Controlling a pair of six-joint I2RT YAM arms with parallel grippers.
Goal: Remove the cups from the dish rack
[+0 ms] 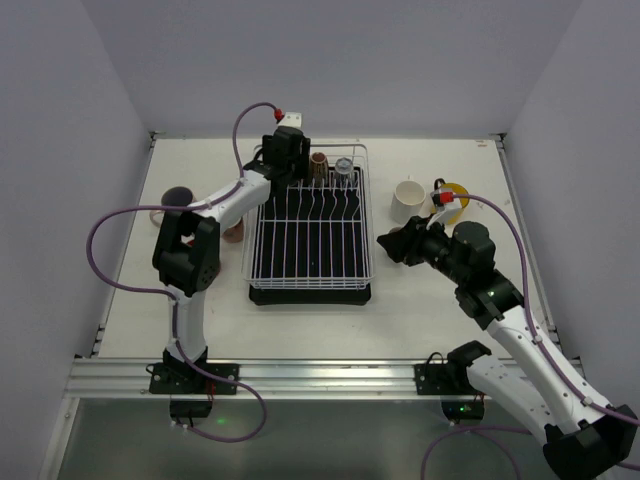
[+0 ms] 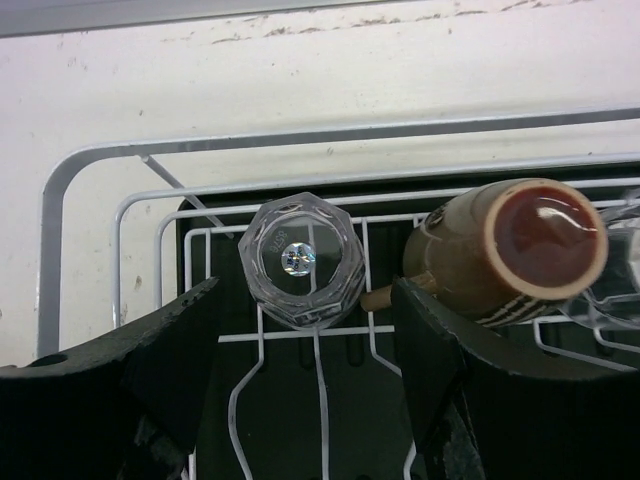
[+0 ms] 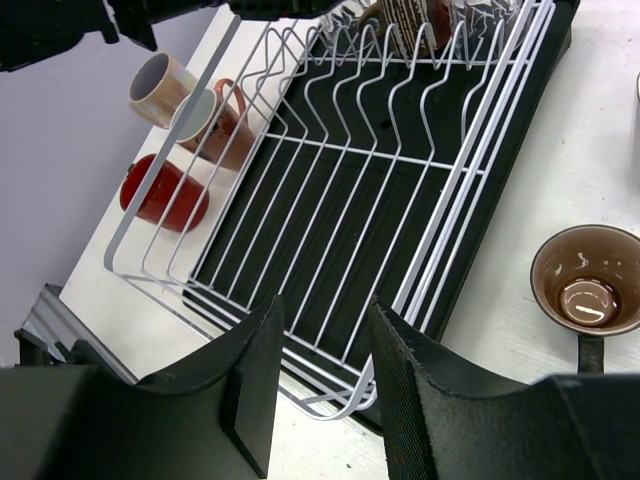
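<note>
The white-wire dish rack (image 1: 310,235) on its black tray stands mid-table. At its far end are an upturned clear glass (image 2: 303,258), a brown cup (image 2: 510,250) standing upside down, and another clear glass (image 2: 625,265). My left gripper (image 2: 305,335) is open over the rack's far left corner (image 1: 286,170), and the first glass sits just ahead of its fingers. My right gripper (image 3: 325,370) is partly shut and empty above the rack's right near edge (image 1: 386,243). A brown cup (image 3: 587,280) stands upright on the table right of the rack.
A white cup (image 1: 407,199) and a yellow cup (image 1: 456,198) stand to the right of the rack. A red cup (image 3: 165,192), two peach cups (image 3: 160,88) and a dark cup (image 1: 177,197) sit on the table left of the rack. Walls close in on three sides.
</note>
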